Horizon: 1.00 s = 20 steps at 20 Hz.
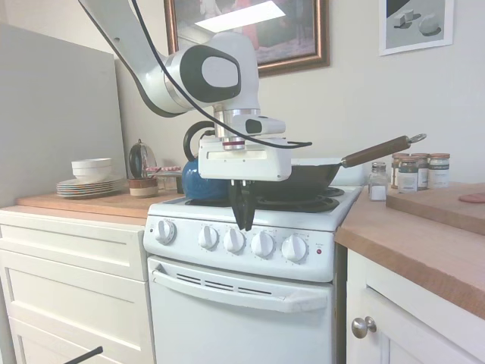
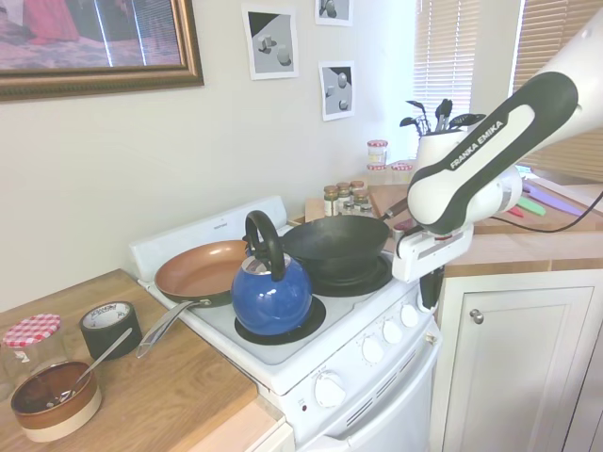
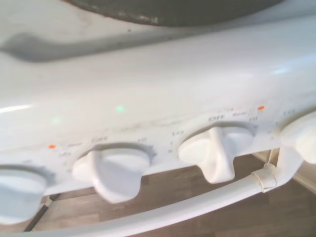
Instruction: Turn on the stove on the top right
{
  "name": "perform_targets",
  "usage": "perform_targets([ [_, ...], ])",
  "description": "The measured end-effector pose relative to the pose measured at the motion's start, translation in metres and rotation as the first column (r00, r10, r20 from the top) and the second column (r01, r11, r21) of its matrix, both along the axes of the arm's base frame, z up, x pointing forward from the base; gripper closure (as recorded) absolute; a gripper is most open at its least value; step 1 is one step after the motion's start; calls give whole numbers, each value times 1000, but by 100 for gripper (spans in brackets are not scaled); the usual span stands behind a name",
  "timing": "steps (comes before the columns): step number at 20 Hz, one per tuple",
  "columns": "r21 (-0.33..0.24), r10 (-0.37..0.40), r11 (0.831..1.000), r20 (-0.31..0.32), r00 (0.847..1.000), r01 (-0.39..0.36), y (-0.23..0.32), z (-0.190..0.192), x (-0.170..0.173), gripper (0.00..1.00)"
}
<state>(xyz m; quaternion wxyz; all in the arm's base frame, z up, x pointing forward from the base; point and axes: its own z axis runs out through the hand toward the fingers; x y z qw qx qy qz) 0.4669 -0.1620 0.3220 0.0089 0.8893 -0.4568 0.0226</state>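
Stove [image 1: 250, 303]: I see it between the white drawers [image 1: 72, 280] on its left and a wood-topped cabinet [image 1: 413, 303] on its right.
Knobs: five round white ones along the front panel; the second knob from the left [image 1: 208, 236] and the middle knob [image 1: 234, 240] sit just below my gripper. A small red light [image 1: 319, 251] shows at the panel's right end.
Gripper [image 1: 244, 216]: hangs fingers-down at the stove's near edge, above the knob row, between those two knobs. The dark fingers look pressed together with nothing in them.
Wrist view: two knobs [image 3: 114, 170] [image 3: 216, 153] close up, blurred, with "OFF" print above them.
Cooktop: blue kettle [image 2: 270, 292] near left, black wok [image 2: 334, 240] on the right, copper pan [image 2: 203, 268] far left.
Right counter: spice jars [image 1: 409, 173] by the wall.
Left counter: stacked plates [image 1: 86, 186] and a bowl [image 1: 92, 168].
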Motion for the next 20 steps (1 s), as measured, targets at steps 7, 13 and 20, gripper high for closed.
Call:
perform_targets([
  [7, -8, -14, 1000, -12, 1000, 14, -14, -13, 12, 100],
  [13, -14, -13, 1000, -9, 1000, 13, -18, -16, 21, 100],
  [20, -18, -10, 1000, -21, 1000, 10, -20, -27, 33, 100],
])
